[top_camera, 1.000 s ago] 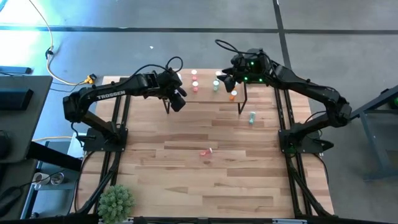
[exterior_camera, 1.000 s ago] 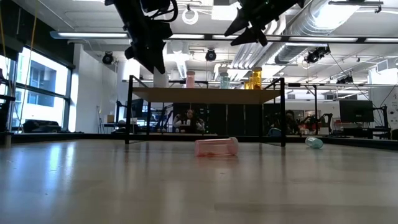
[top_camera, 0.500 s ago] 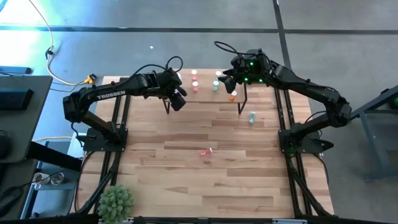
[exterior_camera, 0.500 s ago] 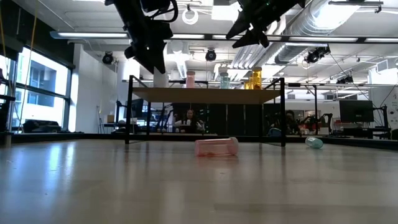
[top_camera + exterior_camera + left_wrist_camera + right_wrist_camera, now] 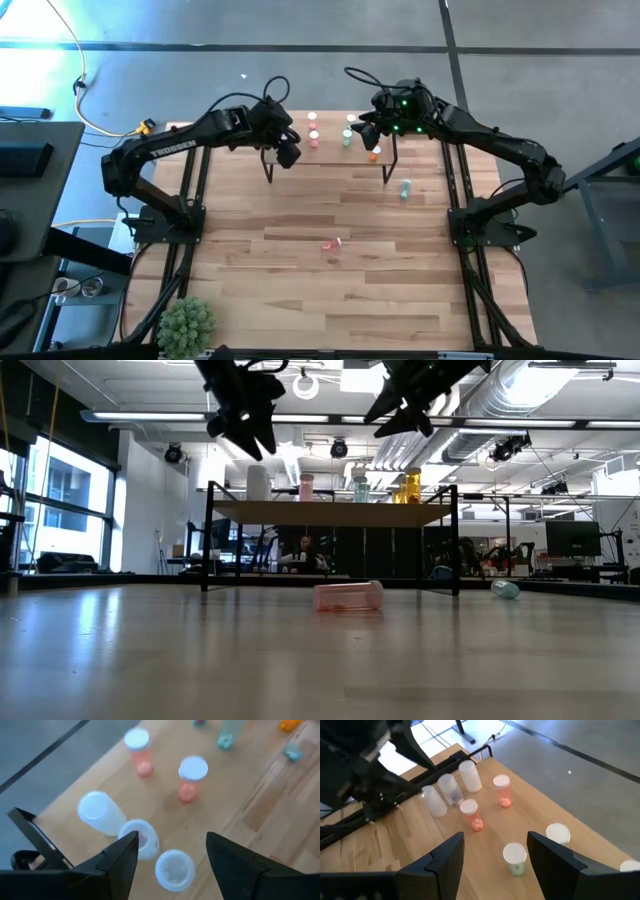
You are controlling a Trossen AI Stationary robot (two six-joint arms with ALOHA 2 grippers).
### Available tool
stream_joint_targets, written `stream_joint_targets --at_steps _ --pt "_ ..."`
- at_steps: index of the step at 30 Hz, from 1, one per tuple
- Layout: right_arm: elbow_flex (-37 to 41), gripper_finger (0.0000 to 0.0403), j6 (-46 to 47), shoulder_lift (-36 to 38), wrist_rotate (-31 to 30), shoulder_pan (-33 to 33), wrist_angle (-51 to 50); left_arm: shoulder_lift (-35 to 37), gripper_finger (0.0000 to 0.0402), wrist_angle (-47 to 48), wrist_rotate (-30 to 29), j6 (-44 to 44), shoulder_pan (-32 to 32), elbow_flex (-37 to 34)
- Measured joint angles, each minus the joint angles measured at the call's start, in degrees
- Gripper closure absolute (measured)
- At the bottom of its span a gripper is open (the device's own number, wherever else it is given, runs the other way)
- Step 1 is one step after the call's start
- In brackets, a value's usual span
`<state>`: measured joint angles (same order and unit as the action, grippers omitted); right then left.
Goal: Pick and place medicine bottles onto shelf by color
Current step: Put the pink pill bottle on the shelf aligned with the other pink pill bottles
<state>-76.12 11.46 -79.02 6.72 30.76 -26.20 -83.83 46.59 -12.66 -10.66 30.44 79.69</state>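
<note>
The left claw (image 5: 288,152) hangs above the left end of the shelf (image 5: 330,163), its two dark fingers (image 5: 120,857) spread apart with nothing between them; directly beneath it, in the left wrist view, stand three clear white-capped bottles (image 5: 174,869) close together on the shelf, and a little farther along two pink-red bottles (image 5: 191,779). The right claw (image 5: 368,131) is raised over the right half of the shelf, its fingers (image 5: 445,857) likewise spread and holding nothing; below it, in the right wrist view, a green bottle (image 5: 515,859) stands upright, with the pink-red pair and the clear group beyond. From above, the shelf sits at the far edge of the tabletop (image 5: 300,280), its bottles in small clusters: clear at the left, then pink-red, green, and an orange bottle (image 5: 374,154) toward the right. Two bottles lie off the shelf on the tabletop: a pink-red bottle on its side (image 5: 331,244) near the middle, and a green bottle lying down (image 5: 405,188) just in front of the shelf's right end. A green spiky plant (image 5: 187,322) stands at the near left corner.
</note>
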Motion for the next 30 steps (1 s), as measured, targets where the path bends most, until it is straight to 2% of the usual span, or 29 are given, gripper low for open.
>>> stream_joint_targets --at_steps 7,14,23,25,30 --pt "0.00 0.0197 0.34 0.00 0.04 0.00 -2.52 0.31 0.0178 3.93 0.10 1.47 -0.05 5.17" --pt "0.00 0.0197 0.59 0.06 0.35 -0.04 -4.27 0.57 0.0178 7.92 0.45 7.61 -0.16 9.68" --pt "0.00 0.0197 6.61 1.65 0.50 -1.58 -10.73 4.99 0.0178 9.30 0.66 8.34 -3.15 10.50" --pt "0.00 0.0197 8.27 1.87 0.56 -3.04 -11.15 6.13 0.0178 7.82 2.16 8.36 -4.04 10.03" --pt "0.00 0.0197 15.69 1.88 0.36 -7.70 -11.71 8.82 0.0178 -0.36 10.16 8.95 -5.64 4.47"
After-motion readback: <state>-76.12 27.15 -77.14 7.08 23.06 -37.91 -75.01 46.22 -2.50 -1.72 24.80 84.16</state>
